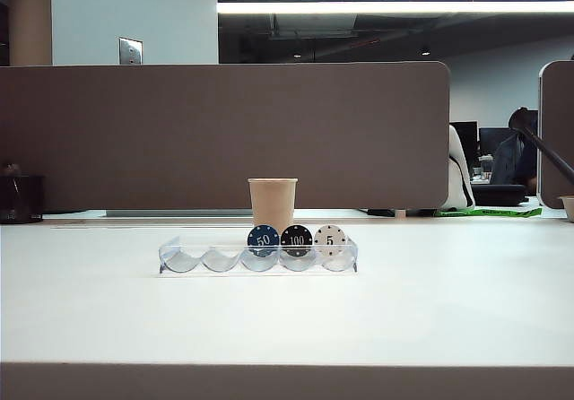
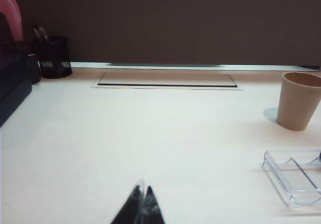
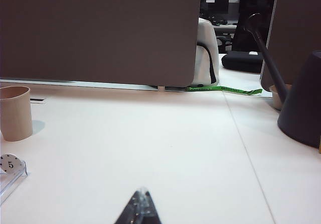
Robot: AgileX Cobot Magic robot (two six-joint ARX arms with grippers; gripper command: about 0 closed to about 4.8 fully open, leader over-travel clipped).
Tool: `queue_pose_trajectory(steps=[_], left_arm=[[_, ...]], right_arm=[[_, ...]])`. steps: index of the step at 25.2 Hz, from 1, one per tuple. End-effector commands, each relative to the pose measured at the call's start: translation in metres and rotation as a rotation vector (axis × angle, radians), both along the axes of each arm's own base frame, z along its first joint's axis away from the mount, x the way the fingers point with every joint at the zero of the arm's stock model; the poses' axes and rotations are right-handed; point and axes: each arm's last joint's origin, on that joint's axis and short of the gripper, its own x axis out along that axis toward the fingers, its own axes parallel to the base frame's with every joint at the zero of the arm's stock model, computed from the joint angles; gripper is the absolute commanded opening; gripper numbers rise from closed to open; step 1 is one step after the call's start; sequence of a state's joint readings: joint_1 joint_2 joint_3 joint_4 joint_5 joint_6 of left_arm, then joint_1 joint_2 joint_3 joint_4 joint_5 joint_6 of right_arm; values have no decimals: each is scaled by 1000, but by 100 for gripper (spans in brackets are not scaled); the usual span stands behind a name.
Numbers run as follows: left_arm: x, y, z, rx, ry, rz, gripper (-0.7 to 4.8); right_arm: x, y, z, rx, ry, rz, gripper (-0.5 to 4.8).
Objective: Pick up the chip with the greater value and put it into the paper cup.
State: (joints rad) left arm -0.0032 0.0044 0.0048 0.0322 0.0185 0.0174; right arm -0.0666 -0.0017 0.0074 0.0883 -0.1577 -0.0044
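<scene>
The small round black "100" chip (image 1: 296, 239) stands on edge in a clear plastic scalloped rack (image 1: 206, 259) mid-tabletop, between a blue "50" chip (image 1: 263, 239) and a white "5" chip (image 1: 330, 239). The tan paper cup (image 1: 272, 203) stands just behind, toward the far edge. Broad bare white tabletop (image 1: 466, 292) lies around them. The left gripper (image 2: 143, 204) and right gripper (image 3: 141, 206) both seem pinched shut and empty, held well above table height.

Chips (image 1: 297, 239) marked "50", "100", "5"
</scene>
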Motion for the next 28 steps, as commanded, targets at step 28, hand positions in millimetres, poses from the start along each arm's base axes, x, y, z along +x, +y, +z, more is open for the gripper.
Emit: queue_pose_trajectory(steps=[28], left_arm=[[-9, -1, 31, 24, -20, -47, -5]], right_arm=[[-9, 1, 34, -1, -46, 4, -6]])
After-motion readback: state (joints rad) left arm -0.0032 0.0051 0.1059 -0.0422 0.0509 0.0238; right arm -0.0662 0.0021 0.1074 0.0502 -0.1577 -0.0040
